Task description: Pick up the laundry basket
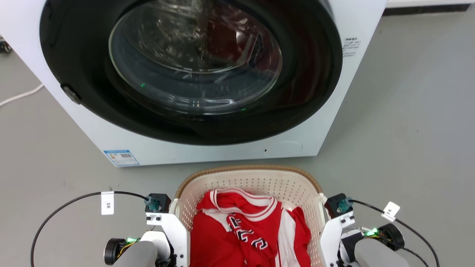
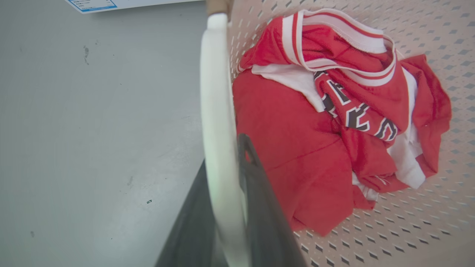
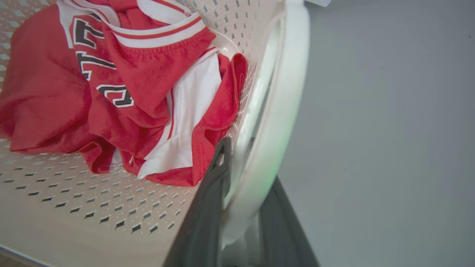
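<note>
the left pincer (image 2: 222, 155) and right pincer (image 3: 250, 163) are clenched on the white side handles (image 2: 217, 92) of the cream perforated plastic laundry basket (image 1: 256, 185), judged light and stiff.

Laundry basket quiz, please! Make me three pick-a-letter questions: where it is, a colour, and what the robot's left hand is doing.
1. Where is the laundry basket compared with the washing machine?
A) on top of it
B) on the floor in front of it
C) inside it

2. What colour is most of the jersey inside?
A) blue
B) green
C) red

3. What is the left hand doing?
A) hanging open in the air
B) pinching the jersey
C) closed round the basket's white handle

1 B: it sits on grey floor before the washer.
2 C: red cloth, white trim.
3 C: a dark finger lies each side of the handle.
</note>
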